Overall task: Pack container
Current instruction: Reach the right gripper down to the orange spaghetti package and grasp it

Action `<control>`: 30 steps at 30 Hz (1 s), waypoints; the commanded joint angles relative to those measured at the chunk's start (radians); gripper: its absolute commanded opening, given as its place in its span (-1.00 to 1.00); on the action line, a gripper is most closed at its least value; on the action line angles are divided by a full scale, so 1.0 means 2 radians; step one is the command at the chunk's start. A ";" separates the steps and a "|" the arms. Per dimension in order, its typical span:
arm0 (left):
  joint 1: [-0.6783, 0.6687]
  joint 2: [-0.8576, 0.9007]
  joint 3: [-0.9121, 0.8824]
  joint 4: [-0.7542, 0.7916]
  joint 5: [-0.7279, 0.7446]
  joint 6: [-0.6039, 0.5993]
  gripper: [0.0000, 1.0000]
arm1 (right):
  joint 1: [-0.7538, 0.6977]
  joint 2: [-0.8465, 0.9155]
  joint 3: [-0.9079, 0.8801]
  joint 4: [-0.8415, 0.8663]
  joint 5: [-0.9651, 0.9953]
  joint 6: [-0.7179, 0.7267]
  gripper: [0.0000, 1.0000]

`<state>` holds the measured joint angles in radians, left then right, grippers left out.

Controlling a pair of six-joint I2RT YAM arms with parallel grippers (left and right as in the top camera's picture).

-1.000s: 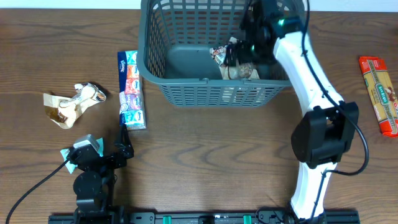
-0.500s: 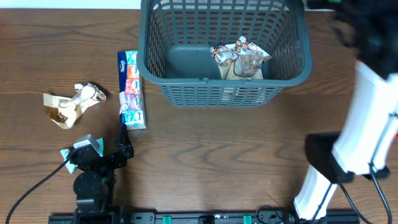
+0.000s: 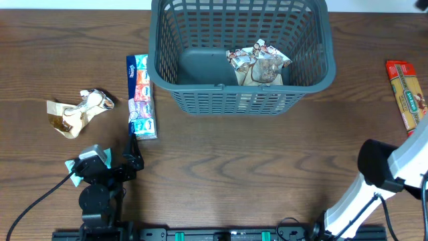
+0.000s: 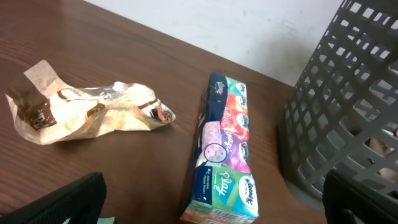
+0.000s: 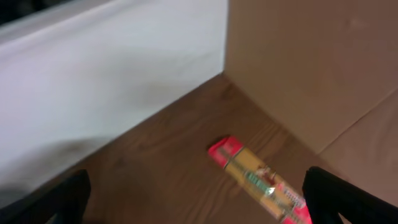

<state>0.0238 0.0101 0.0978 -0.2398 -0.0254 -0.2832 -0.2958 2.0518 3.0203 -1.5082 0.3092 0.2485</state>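
Note:
The dark grey lattice container (image 3: 241, 94) stands at the back middle of the table, with crumpled snack packets (image 3: 259, 63) lying on its base at the right. Its wall also shows in the left wrist view (image 4: 348, 93). My left gripper (image 3: 110, 161) rests at the front left, open and empty (image 4: 214, 208), facing a colourful tissue pack (image 3: 141, 97) (image 4: 224, 149). A crumpled beige wrapper (image 3: 77, 110) (image 4: 93, 115) lies left of the pack. My right gripper (image 5: 199, 205) is open and empty above a red and yellow packet (image 5: 261, 180) (image 3: 408, 100). Both arms show in the overhead view.
A cardboard box (image 5: 311, 62) and a white wall (image 5: 112, 81) stand past the table's right end, close to the red and yellow packet. The left arm's cable (image 3: 33, 201) trails across the front left of the table.
My right arm has pulled out of the container, leaving the snack packets inside, and has swung to the far right of the table. The left arm has not moved.

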 commanded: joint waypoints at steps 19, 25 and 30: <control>0.002 -0.003 -0.008 -0.015 0.009 0.009 0.96 | -0.105 0.062 -0.292 0.123 0.011 -0.263 0.98; 0.002 -0.003 -0.008 -0.015 0.009 0.009 0.96 | -0.169 0.065 -0.300 0.089 -0.150 -0.367 0.98; 0.002 -0.003 -0.008 -0.015 0.009 0.009 0.96 | -0.213 0.073 -0.333 0.089 -0.202 -0.413 0.99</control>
<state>0.0238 0.0101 0.0978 -0.2398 -0.0250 -0.2829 -0.6849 2.1872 2.3939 -1.3258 0.0116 -0.4862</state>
